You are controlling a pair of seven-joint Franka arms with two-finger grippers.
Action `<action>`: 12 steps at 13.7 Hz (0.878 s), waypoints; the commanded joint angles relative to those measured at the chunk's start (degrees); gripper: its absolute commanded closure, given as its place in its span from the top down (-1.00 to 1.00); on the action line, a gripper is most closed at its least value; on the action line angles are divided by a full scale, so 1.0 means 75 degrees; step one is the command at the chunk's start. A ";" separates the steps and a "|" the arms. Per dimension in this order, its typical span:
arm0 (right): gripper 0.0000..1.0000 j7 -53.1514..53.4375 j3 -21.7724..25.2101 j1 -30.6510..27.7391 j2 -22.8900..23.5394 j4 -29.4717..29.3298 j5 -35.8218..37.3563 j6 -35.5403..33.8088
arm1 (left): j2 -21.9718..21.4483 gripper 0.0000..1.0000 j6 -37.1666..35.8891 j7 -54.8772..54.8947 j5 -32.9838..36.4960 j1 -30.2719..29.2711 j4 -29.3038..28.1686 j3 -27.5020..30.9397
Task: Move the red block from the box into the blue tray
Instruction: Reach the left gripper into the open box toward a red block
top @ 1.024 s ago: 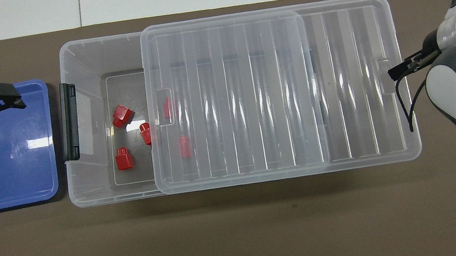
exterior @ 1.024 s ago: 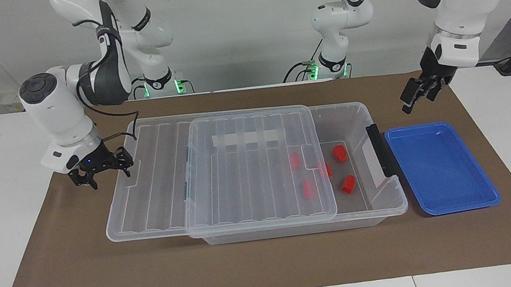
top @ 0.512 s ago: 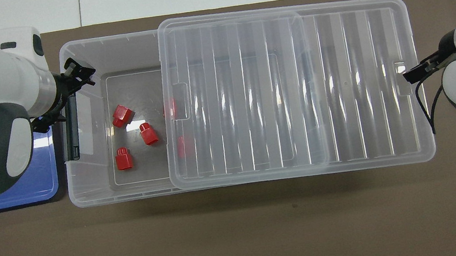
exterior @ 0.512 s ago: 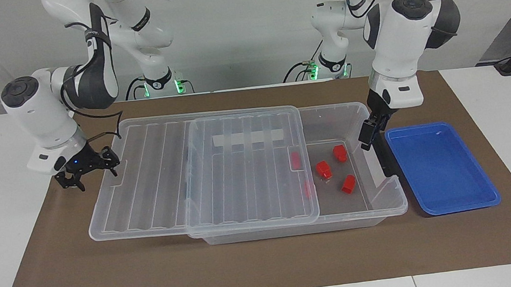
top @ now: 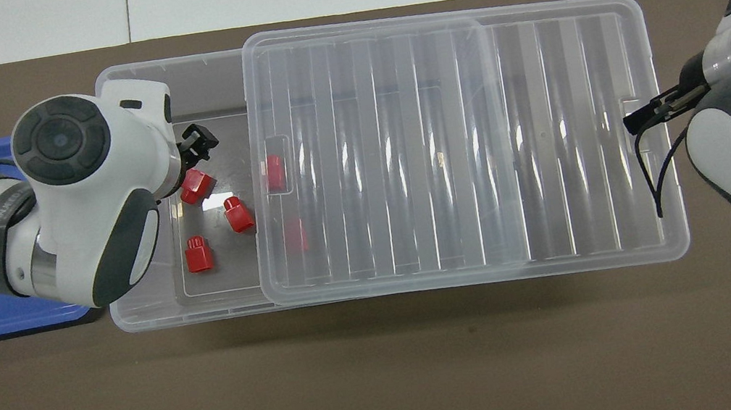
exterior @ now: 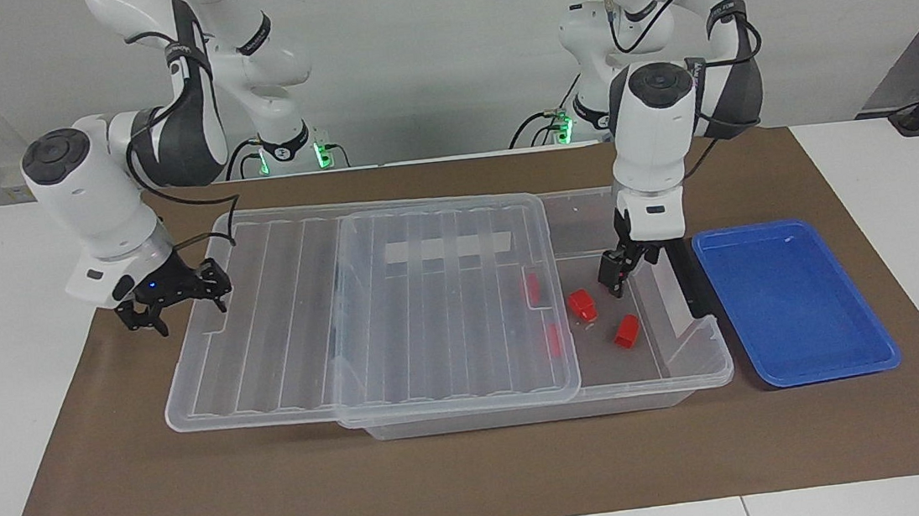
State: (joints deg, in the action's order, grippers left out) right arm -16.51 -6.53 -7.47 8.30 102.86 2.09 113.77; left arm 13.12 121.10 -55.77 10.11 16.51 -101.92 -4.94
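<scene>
Brown mat covers surface [exterior: 480, 475]. Left end effector [exterior: 615, 277] above box [exterior: 692, 353] at open end toward blue tray [exterior: 793, 302], fingers apart, red block [top: 196, 186] directly beneath. Right end effector [exterior: 176, 295] at lid [exterior: 364, 318] edge, fingers apart.

Clear box [exterior: 692, 353] on brown mat [exterior: 447, 478], lid [exterior: 362, 301] slid toward right arm's end. Left pincer [exterior: 615, 275] above open end, fingers apart, over red block [exterior: 603, 279]. Two more blocks [exterior: 582, 305] lying near. Blue tray [exterior: 793, 302] just beside box. Right pincer [exterior: 177, 298] at lid's edge, fingers apart.
</scene>
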 commanded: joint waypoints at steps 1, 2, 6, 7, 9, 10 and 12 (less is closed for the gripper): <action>0.93 0.1318 -0.0055 0.0362 -0.0484 0.0078 0.0014 -0.0403 | 0.0371 1.00 0.0423 0.0750 0.0385 0.0237 -0.0412 0.0108; 0.93 0.1694 -0.0055 0.0480 -0.0602 0.0078 0.0014 -0.0578 | 0.0371 1.00 0.0551 0.1011 0.0386 0.0237 -0.0623 0.0108; 0.93 0.2317 -0.0055 0.0539 -0.0930 0.0054 0.0003 -0.0883 | 0.0500 1.00 0.1615 0.1084 0.0386 0.0213 -0.1291 0.0097; 0.93 0.2481 -0.0055 0.0528 -0.1058 0.0054 0.0003 -0.0978 | 0.0500 1.00 0.1758 0.1130 0.0386 0.0213 -0.1433 0.0097; 0.94 0.2681 -0.0055 0.0493 -0.1200 -0.0016 -0.0009 -0.1200 | 0.0488 1.00 0.1782 0.1143 0.0386 0.0213 -0.1446 0.0097; 0.94 0.2728 -0.0043 0.0492 -0.1258 -0.0051 -0.0009 -0.1352 | 0.0488 1.00 0.1783 0.1166 0.0386 0.0202 -0.1457 0.0097; 0.94 0.2845 -0.0043 0.0469 -0.1271 -0.0354 -0.0009 -0.1773 | 0.0488 1.00 0.1829 0.1166 0.0386 0.0213 -0.1492 0.0097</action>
State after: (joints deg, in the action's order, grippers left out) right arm 3.12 -6.60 -3.36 -0.61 102.01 2.09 103.58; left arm 17.49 133.18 -47.58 11.94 17.73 -111.68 -4.78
